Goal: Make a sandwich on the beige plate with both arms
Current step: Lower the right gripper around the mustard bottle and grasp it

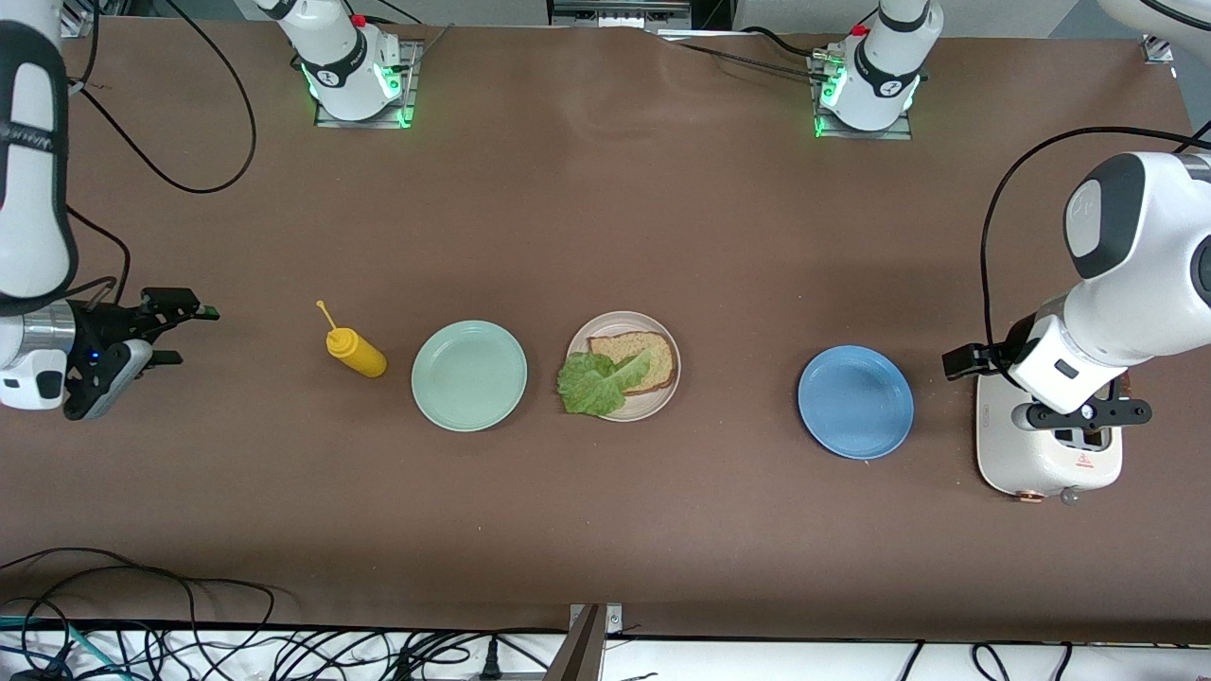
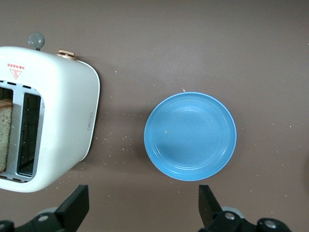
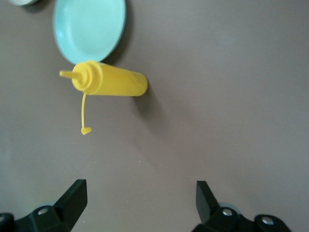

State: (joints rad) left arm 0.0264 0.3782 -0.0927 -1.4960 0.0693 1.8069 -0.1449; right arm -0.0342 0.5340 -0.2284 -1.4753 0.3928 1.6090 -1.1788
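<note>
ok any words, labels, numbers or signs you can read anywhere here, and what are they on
No text can be quoted.
toaster: a red warning triangle with a line of red print above it, too small to read.
toaster's side: a small embossed mark, unreadable.
arm bases: a round logo on each, too small to read.
The plates and the yellow bottle show no print.

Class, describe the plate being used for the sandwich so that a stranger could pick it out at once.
Three plates lie in a row across the brown table. The beige plate is the middle one, between the mint-green plate and the blue plate. Only it holds food: a brown bread slice with a lettuce leaf on it.
</note>
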